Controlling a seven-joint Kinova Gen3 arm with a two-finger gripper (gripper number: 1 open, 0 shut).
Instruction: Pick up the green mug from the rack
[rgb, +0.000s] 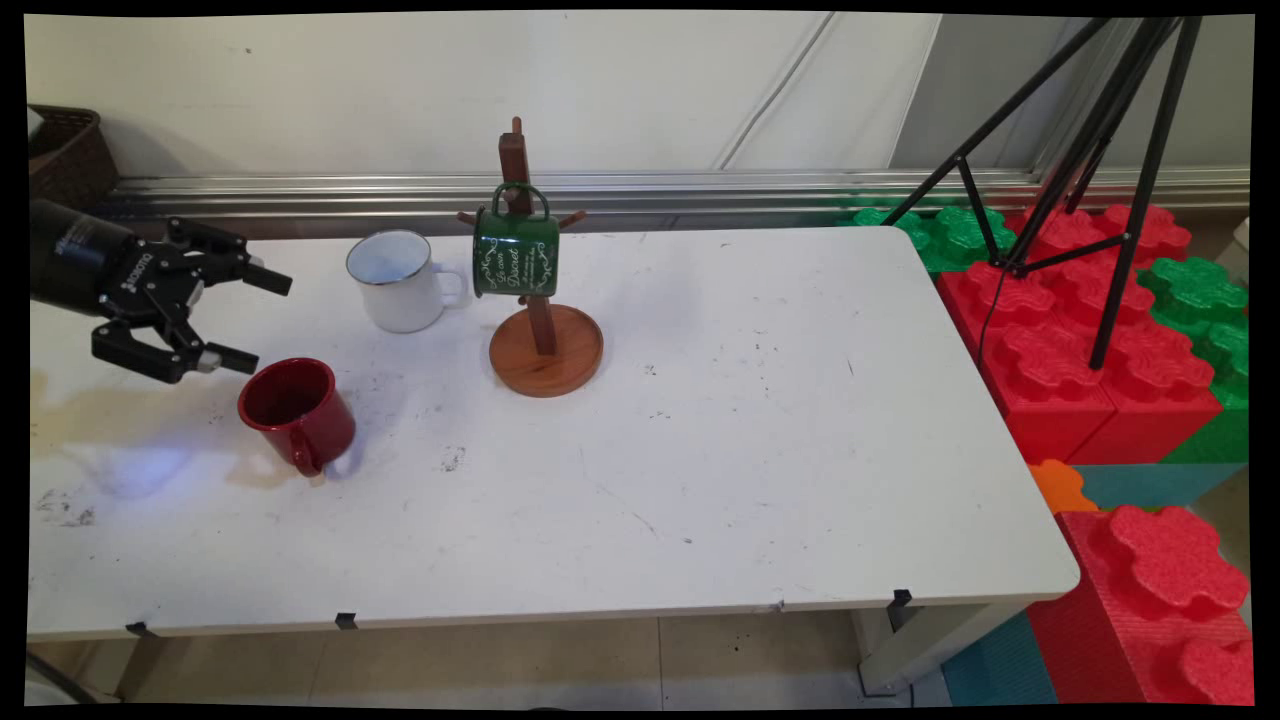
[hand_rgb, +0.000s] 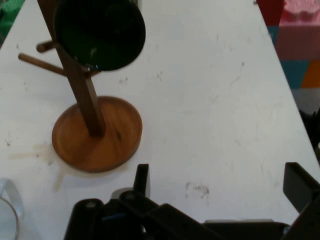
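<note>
Green mug (rgb: 515, 254) with white script on wooden stand (rgb: 545, 345); empty tool (rgb: 250, 320) wide open beside red mug (rgb: 297, 410).

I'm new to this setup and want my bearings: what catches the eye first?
A dark green enamel mug hangs on a brown wooden mug tree at the table's middle rear. At the left the open black claw is low beside a glossy red mug, with a white enamel mug behind.

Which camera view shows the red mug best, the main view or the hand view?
The main view. There the red mug stands whole on the white table, its handle toward the near edge, just right of the open gripper. The hand view does not show it at all.
</note>
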